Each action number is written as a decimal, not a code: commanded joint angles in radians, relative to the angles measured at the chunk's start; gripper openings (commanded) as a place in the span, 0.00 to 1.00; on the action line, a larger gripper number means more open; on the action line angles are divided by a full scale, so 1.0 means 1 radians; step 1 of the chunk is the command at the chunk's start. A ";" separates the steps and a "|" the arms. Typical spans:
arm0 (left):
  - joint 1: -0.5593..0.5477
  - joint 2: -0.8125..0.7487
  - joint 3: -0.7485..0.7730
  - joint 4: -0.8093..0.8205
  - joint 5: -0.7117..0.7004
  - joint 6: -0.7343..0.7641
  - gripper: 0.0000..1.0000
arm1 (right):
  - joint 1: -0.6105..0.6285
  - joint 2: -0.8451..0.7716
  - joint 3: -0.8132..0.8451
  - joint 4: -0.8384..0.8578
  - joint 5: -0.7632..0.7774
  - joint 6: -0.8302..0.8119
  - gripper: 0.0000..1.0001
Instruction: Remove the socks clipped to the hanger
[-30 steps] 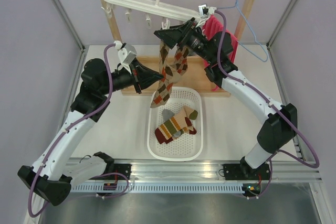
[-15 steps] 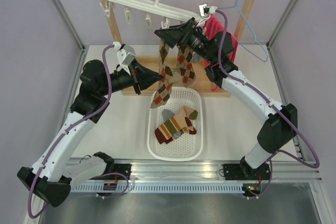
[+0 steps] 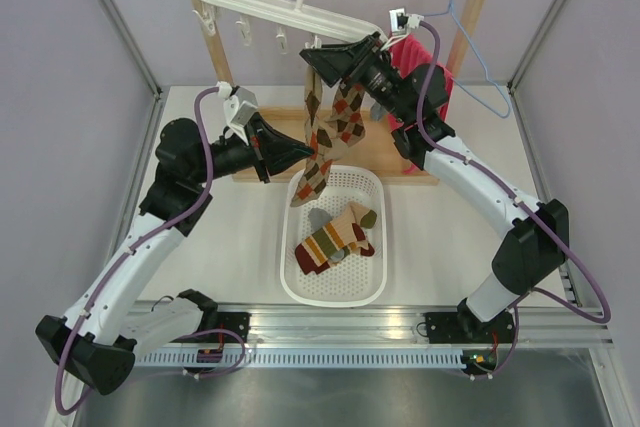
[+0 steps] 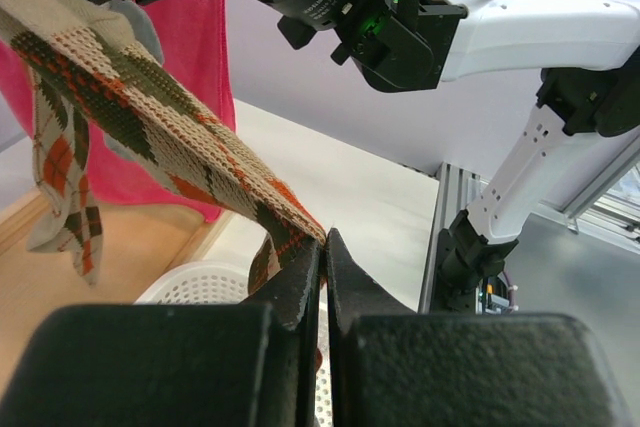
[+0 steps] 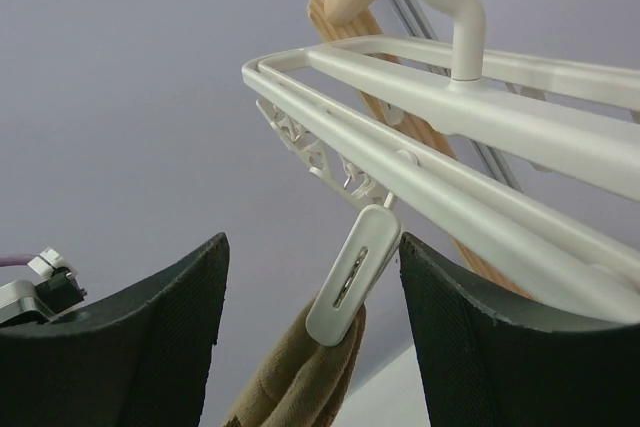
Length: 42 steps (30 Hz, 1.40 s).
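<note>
Rising a little since a second ago, the right tool (image 3: 318, 57) has closed in on the hanger (image 3: 262, 9), and the left tool (image 3: 307, 152) has drawn the argyle sock (image 3: 318, 137) more taut. From above, that sock and a second argyle sock (image 3: 350, 115) hang from the hanger's clips over the white basket (image 3: 372, 247) on the bench (image 3: 240, 237). The basket holds striped socks (image 3: 328, 239) with a grey sock (image 3: 322, 217) partly under them.

On the left wrist view, the left tool (image 4: 322, 247) is pinched tight on the argyle sock (image 4: 150, 97), which stretches up and away in front of the pink towel (image 4: 205, 37); the basket's rim (image 4: 200, 282) shows just below.

On the right wrist view, the right tool (image 5: 310, 247) stands wide, its fingers either side of one clip (image 5: 352, 282) under the hanger's rail (image 5: 450, 162), holding nothing. Brown fabric (image 5: 300, 387) is gripped in that clip.

The step in hand looks like unclipping this sock. Next, the right tool likely needs to squeeze the clip open while the left keeps tension, then lowers the sock to the basket.
</note>
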 commanded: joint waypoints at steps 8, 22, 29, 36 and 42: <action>-0.010 -0.019 -0.025 0.072 0.165 -0.103 0.02 | -0.005 0.023 0.036 0.094 -0.008 0.032 0.73; -0.010 -0.021 -0.028 0.093 0.159 -0.115 0.02 | -0.005 -0.170 -0.189 0.002 0.210 -0.087 0.73; -0.010 -0.022 -0.025 0.113 0.190 -0.132 0.02 | -0.005 -0.183 -0.226 0.042 0.182 -0.063 0.73; -0.010 -0.025 -0.028 0.145 0.213 -0.165 0.02 | -0.002 -0.134 -0.243 0.166 0.130 0.041 0.73; -0.008 -0.030 -0.040 0.173 0.231 -0.190 0.02 | 0.008 -0.098 -0.223 0.197 0.116 0.072 0.73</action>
